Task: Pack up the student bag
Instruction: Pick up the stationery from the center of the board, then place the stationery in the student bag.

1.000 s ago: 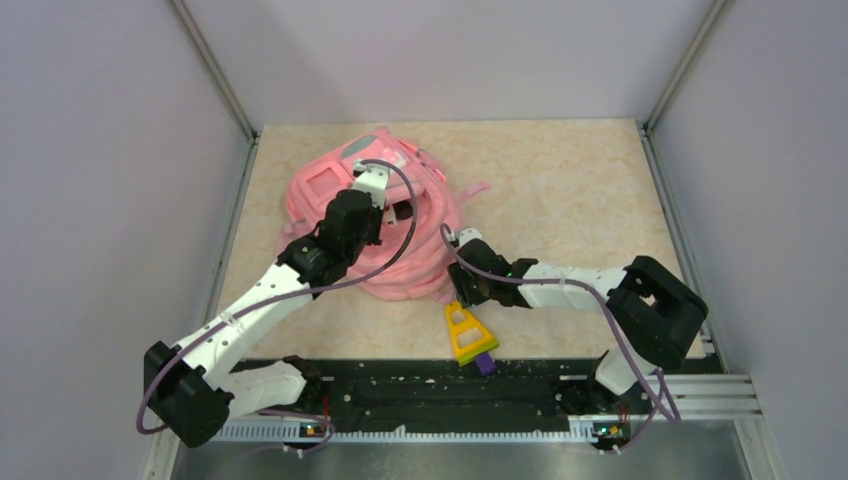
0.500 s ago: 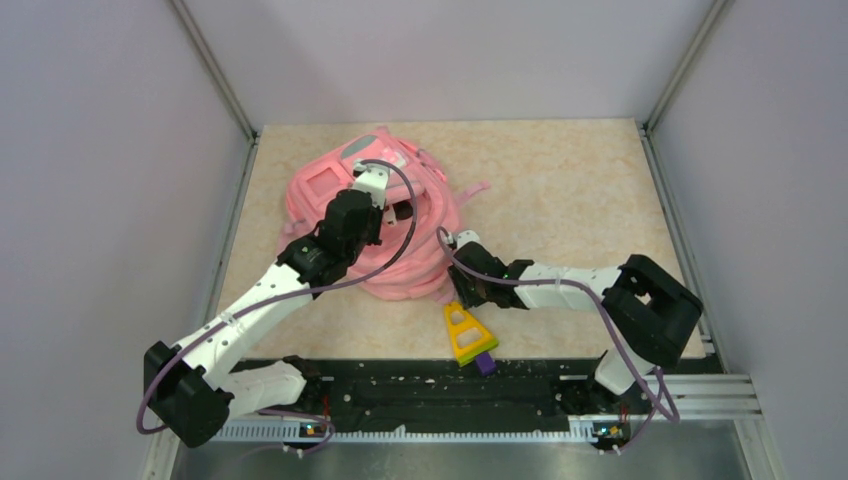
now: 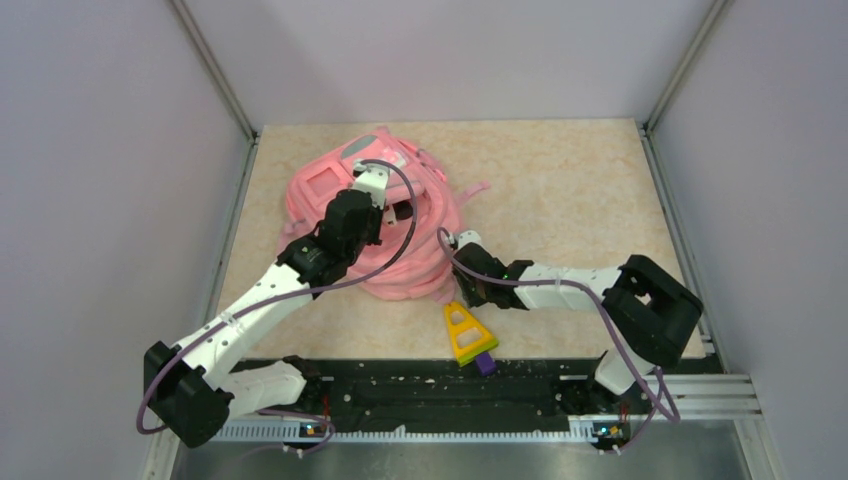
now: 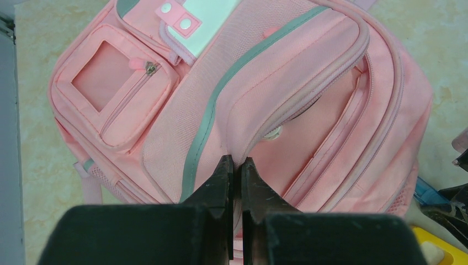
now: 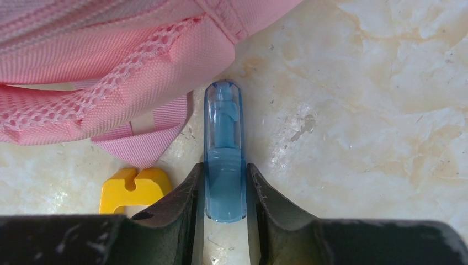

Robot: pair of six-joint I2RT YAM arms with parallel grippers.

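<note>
One student bag lies on the tabletop ahead of both pincers, pocket contents hidden. The left pincer pinches its pocket edge. The right pincer pinches one blue pen, with one yellow triangle beside it.

Lab robot cell, plain grey panel walls, aluminium frame posts, marbled tabletop, mounting rail
</note>
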